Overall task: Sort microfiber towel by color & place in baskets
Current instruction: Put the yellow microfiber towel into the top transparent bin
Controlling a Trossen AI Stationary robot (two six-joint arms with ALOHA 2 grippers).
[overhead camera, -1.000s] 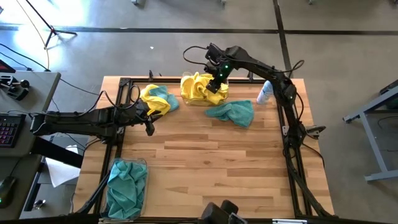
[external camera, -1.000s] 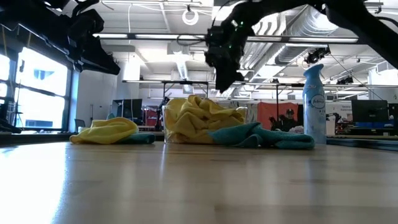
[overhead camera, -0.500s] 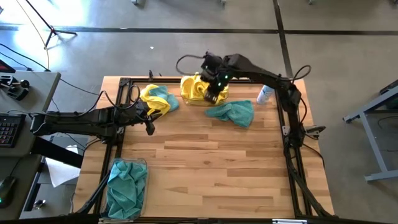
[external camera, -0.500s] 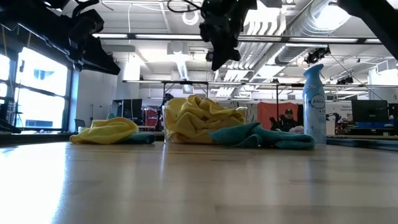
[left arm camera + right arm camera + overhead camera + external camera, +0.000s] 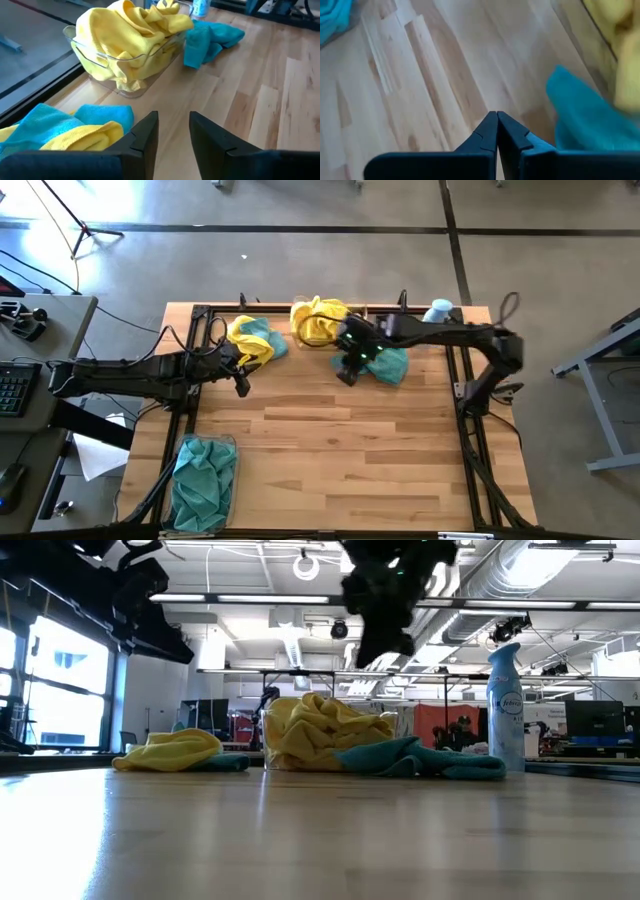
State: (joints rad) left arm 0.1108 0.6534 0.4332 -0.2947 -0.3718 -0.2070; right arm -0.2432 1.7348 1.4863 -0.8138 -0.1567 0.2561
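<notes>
Just below our right tool [image 5: 347, 372], pinched empty, lies the loose teal towel [image 5: 385, 363], awaiting pickup; our left tool [image 5: 172, 131], narrowly parted, idles beside the mixed pile [image 5: 252, 338].

On my desk [image 5: 330, 460] two baskets sit well apart: one at the far edge near the middle [image 5: 318, 323], piled w/ towels, the other at the near left corner [image 5: 205, 480], also holding a towel. Left of the far basket lies a loose pair of towels [image 5: 255, 340], one on top of the other. Right of that basket, touching it, lies another loose towel [image 5: 385, 362], and a spray bottle [image 5: 436, 311] stands further right at the far edge. My left end effector [image 5: 240, 370] sits just near-side of the loose pair – my right end effector [image 5: 348, 372] hangs above the desk over the left end of the loose towel.
</notes>
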